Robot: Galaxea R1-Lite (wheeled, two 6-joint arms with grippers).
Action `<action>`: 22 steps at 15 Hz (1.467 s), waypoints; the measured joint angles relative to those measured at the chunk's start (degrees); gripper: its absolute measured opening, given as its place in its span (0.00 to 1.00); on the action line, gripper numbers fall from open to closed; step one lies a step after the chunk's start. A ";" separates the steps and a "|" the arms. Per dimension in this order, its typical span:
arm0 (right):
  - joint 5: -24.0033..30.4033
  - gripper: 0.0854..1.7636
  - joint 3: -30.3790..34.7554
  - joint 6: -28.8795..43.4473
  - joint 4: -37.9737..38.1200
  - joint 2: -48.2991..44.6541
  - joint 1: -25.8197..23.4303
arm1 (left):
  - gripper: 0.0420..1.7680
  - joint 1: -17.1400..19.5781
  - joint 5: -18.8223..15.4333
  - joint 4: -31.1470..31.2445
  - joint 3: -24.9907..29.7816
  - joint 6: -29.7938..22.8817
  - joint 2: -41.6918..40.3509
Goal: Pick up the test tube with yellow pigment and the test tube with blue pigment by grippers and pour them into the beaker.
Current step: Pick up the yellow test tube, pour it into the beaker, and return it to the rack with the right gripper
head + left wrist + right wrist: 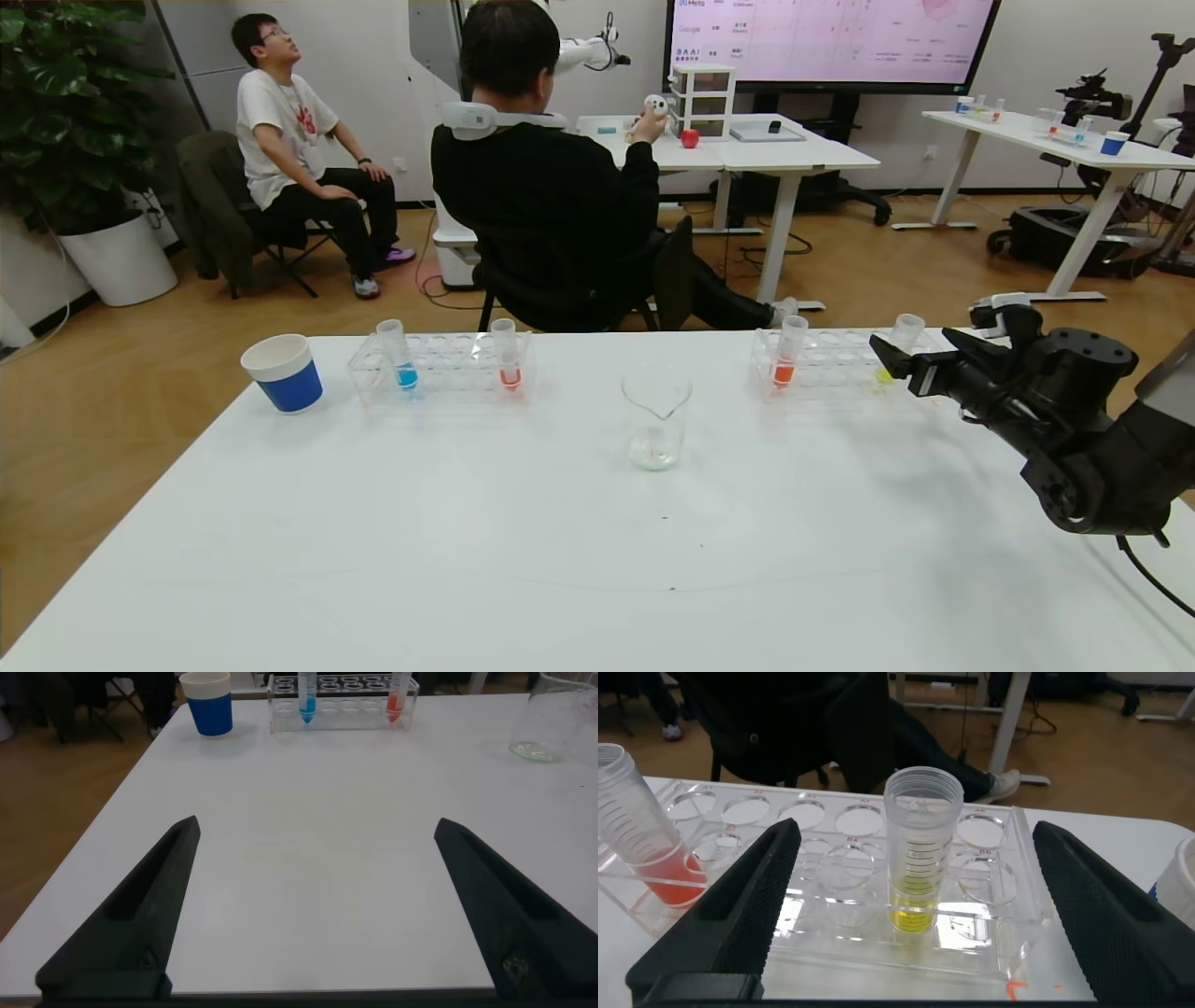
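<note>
Head view: white bench (523, 560) with the beaker (655, 418) at centre. My right tool (901, 364) reaches toward the right-hand rack (822, 369), which holds an orange-red tube (786, 362) and, just ahead of the tool, the test tube with yellow pigment (898, 347). The left-hand rack (443, 369) holds the test tube with blue pigment (400, 355) and a second orange-red tube (507, 355); a paper cup (284, 371) stands beside it. My left arm is out of sight here.

Left wrist view: my left tool (316, 915) hangs spread wide over bare bench, well apart from the blue tube (306, 697), its rack (341, 705) and the beaker (551, 723).

Right wrist view: my right tool (910, 915) is spread open, both fingers clear of the yellow tube (920, 849), which stands upright between them in its rack (831, 877).

Risk, in my judgement: if the fingers close off-centre, they could tip the tube, catch the rack's edge, or drag the light rack along; a grip near the rim could let the tube slip during the pour.
</note>
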 joint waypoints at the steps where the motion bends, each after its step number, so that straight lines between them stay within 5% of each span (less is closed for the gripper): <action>1: 0.18 0.98 -0.93 -0.02 0.00 0.59 0.06 | 0.99 0.00 0.00 0.00 0.00 0.00 0.00; 9: 0.10 0.96 -6.11 0.09 -0.22 4.17 0.11 | 0.99 0.00 0.02 0.00 0.00 -0.01 0.00; 11: 0.07 0.66 -7.11 0.09 -0.55 4.69 0.00 | 0.99 0.00 0.00 -0.02 0.00 0.00 0.00; 12: 0.24 0.37 -7.24 0.09 -0.57 4.83 -0.11 | 0.99 0.00 0.02 -0.02 0.00 -0.01 0.00; 13: 0.35 0.19 -7.27 0.09 -0.57 4.91 -0.10 | 0.99 0.00 0.00 -0.02 0.00 -0.01 0.00; 14: 0.38 0.14 -7.24 0.09 -0.66 4.99 -0.13 | 0.99 0.00 0.00 0.00 0.00 0.00 0.00; 15: 0.35 0.27 -7.08 0.09 -0.74 5.00 -0.05 | 0.99 -0.02 0.00 0.00 0.00 -0.01 0.00; 22: 0.24 0.24 -6.78 0.09 -0.48 4.35 0.23 | 0.99 0.00 0.00 0.00 0.00 0.00 0.00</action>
